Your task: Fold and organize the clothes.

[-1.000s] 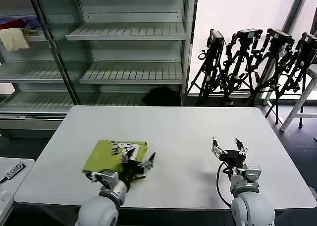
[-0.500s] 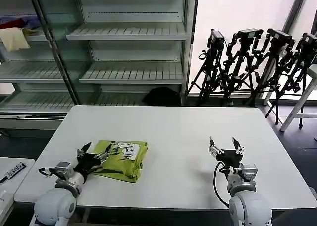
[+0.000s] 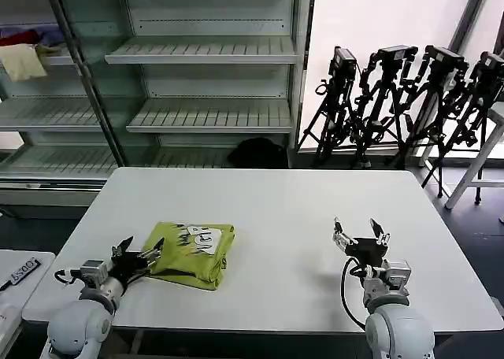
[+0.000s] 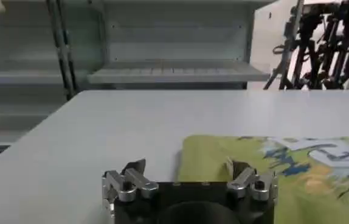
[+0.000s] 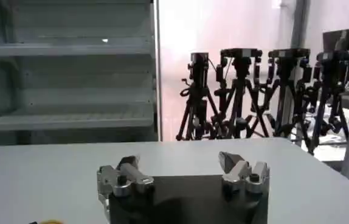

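One lime T-shirt (image 3: 192,253), folded into rough square, printed patch facing up, lies on white table (image 3: 283,209) at my front left. My left gripper (image 3: 138,253) low at table's near left edge, just beside shirt's left side, jaws wide, holding nothing. My right gripper (image 3: 360,236) over table's right part, well apart from shirt, jaws wide, empty.

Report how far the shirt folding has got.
Done: the lime T-shirt lies folded in a compact rectangle, a printed patch on top, on the table. In hand: nothing; left gripper open beside it, right gripper open, apart. Left: perhaps only tidying placement.
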`<control>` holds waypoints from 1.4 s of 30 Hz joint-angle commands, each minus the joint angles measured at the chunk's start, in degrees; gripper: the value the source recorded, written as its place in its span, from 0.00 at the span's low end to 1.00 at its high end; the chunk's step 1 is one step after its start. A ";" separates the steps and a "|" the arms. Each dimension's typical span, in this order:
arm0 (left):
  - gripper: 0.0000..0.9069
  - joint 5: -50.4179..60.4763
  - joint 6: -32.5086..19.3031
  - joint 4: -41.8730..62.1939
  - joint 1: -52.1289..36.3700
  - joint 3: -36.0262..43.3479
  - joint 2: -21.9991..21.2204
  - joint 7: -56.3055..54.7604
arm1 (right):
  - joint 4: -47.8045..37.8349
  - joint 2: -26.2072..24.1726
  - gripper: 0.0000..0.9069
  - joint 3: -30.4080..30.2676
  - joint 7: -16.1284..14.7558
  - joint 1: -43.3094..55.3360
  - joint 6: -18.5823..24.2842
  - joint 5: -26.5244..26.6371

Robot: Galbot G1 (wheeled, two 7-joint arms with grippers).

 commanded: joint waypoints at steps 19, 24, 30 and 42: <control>0.01 -9.89 2.37 0.29 1.07 -0.18 -0.73 1.26 | 1.01 0.17 1.00 0.56 0.15 -0.89 0.33 -0.01; 0.00 -11.94 0.14 0.40 1.11 -0.18 -0.86 1.85 | 1.15 0.07 1.00 0.79 0.16 -1.10 0.35 0.01; 0.00 -10.28 -4.41 0.02 1.27 -1.97 -1.10 2.30 | 1.08 -0.09 1.00 1.11 0.16 -1.02 0.33 0.15; 0.00 -1.63 -8.55 0.78 1.30 -15.42 7.04 6.42 | -0.05 -0.47 1.00 1.36 0.13 -0.16 0.53 0.92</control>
